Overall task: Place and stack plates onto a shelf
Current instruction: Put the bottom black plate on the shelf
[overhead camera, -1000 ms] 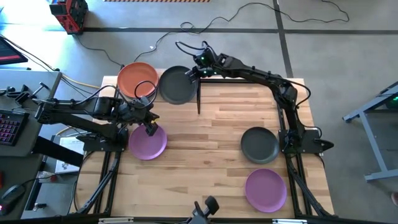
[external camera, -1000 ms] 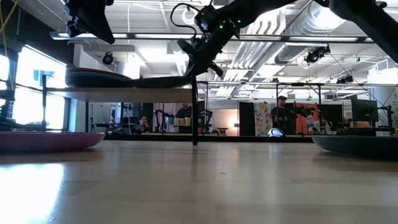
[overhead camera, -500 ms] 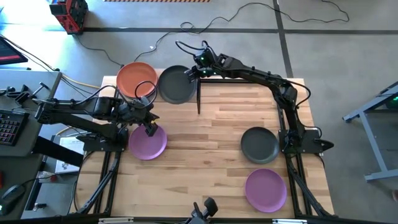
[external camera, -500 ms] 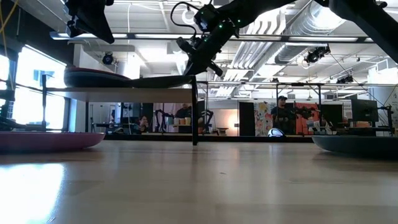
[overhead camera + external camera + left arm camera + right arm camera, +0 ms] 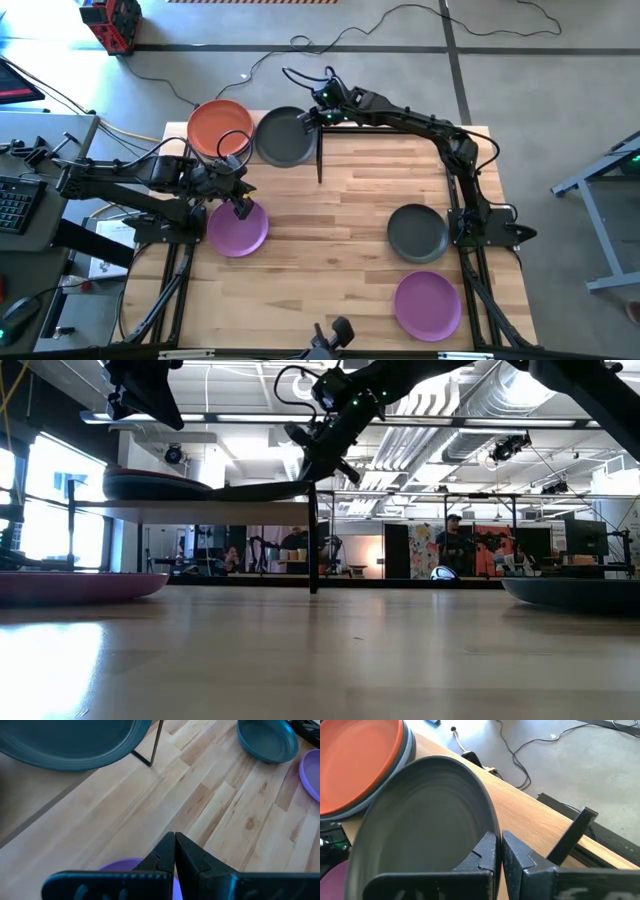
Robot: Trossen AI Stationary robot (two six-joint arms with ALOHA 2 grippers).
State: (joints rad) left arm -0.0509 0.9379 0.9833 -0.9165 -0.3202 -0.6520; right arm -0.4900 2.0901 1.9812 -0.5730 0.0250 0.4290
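Note:
The shelf [image 5: 200, 510] stands at the table's far left part on thin black posts [image 5: 313, 545]. On its left half an orange plate [image 5: 220, 125] lies on top of a dark grey one [image 5: 410, 745]. My right gripper [image 5: 313, 116] is shut on a second dark grey plate [image 5: 281, 136] over the shelf's right half. My left gripper [image 5: 241, 208] is shut and hovers above a purple plate [image 5: 237, 229] that lies flat on the table in front of the shelf. My right gripper pinches the dark grey plate's rim [image 5: 493, 831] on the side toward the table's right, between its two fingers [image 5: 482, 851]. The fingers come slanting down from the right. The plate lies about level just over the shelf's panel; whether its underside rests there I cannot tell.
Another dark grey plate [image 5: 417, 232] and a second purple plate [image 5: 427, 305] lie flat on the table's right half, near the right arm's base. The table's middle is bare wood [image 5: 330, 240]. Cables run over the floor beyond the far edge.

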